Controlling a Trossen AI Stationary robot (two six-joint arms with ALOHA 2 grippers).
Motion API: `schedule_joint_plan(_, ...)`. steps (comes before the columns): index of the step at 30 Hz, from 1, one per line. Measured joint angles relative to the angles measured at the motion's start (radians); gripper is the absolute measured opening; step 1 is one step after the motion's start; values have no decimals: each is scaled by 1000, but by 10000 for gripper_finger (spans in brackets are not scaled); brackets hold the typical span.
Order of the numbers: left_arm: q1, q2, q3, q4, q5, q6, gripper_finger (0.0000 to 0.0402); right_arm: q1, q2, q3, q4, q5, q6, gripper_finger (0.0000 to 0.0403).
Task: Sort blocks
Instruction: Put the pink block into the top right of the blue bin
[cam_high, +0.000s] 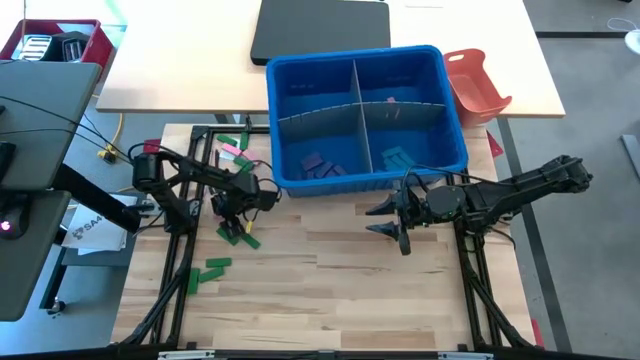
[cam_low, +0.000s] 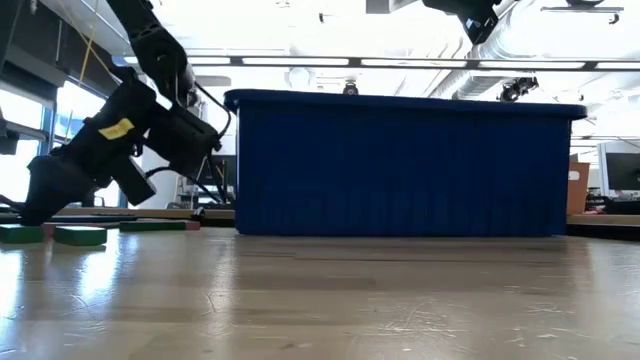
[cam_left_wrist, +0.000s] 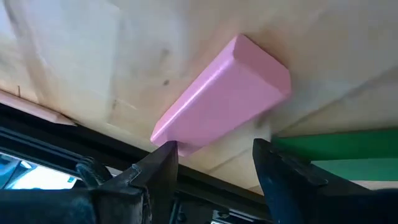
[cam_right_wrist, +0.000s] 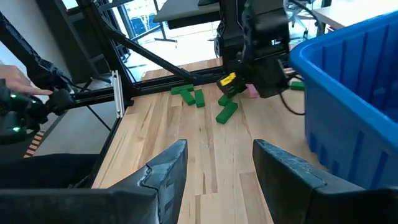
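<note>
A pink block lies flat on the wooden table, just ahead of my open left gripper, which slants down at the table's left. A green block lies beside it. More green blocks and pink ones are scattered on the left. The blue divided bin holds purple blocks, green ones and a pink one. My right gripper hangs open above the table in front of the bin, with nothing between its fingers. My left gripper comes at the pink block slanting down, its fingers on either side of the block's near end. One fingertip shows right against that end, but I cannot tell whether it touches. The block lies flat on the table.
The blue bin's near wall stands across the table's far half. Black frame rails run along the left and right edges. An orange-red tray sits behind the bin on the right. Bare wood lies toward the near edge.
</note>
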Motion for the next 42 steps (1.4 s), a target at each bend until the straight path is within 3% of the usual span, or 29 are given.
schedule_joint_plan(8,-53,0,0,24,-108,-98,200,0,0,0,0,62,-8,179)
schedule_joint_plan(12,-53,0,0,35,-118,-47,200,-4,19,0,7,81,-145,179)
schedule_joint_plan(19,-52,0,0,30,-142,-51,200,-68,243,20,227,138,-501,179)
schedule_joint_plan(23,-52,0,0,30,-144,-63,200,-142,368,166,113,234,-563,177)
schedule_joint_plan(30,-52,0,0,31,-147,-62,200,-292,560,468,-221,90,-573,177)
schedule_joint_plan(34,-52,0,0,33,-148,-62,200,-351,636,583,-342,-51,-563,172)
schedule_joint_plan(42,-52,0,0,34,-152,-62,200,-403,682,641,-418,-198,-551,89)
